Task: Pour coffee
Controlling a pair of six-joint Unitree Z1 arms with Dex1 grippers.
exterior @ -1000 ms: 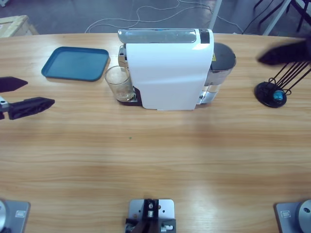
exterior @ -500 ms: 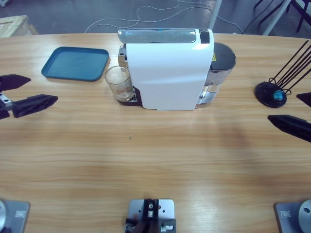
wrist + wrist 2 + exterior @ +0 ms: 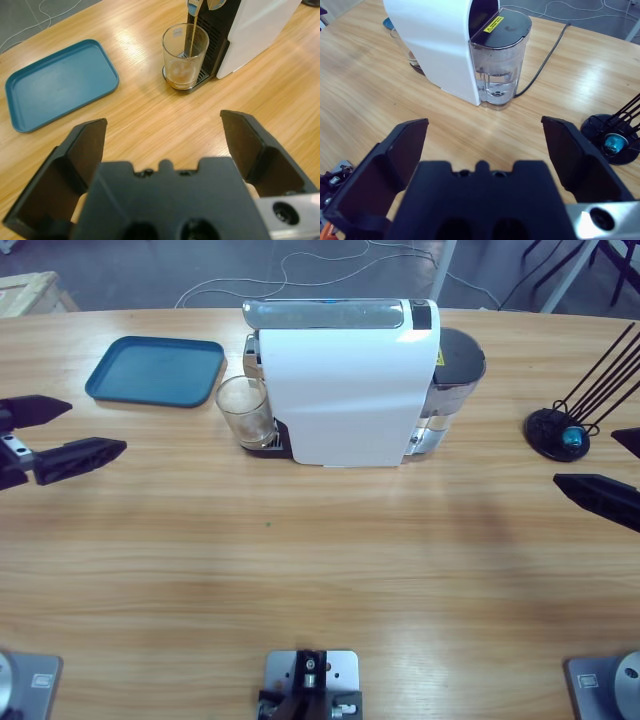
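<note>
High view slanting down on table (image 3: 320, 570), wrist views low, facing white machine (image 3: 345, 385) from opposite ends, probably.

Bare table (image 3: 300, 560) before white machine (image 3: 350, 390); tray (image 3: 155, 370) beside

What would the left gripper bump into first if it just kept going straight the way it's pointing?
Probably the glass under the white machine's spout. The left gripper is open and aimed across bare table toward it, with the blue tray off to one side. Height is hard to judge.
</note>
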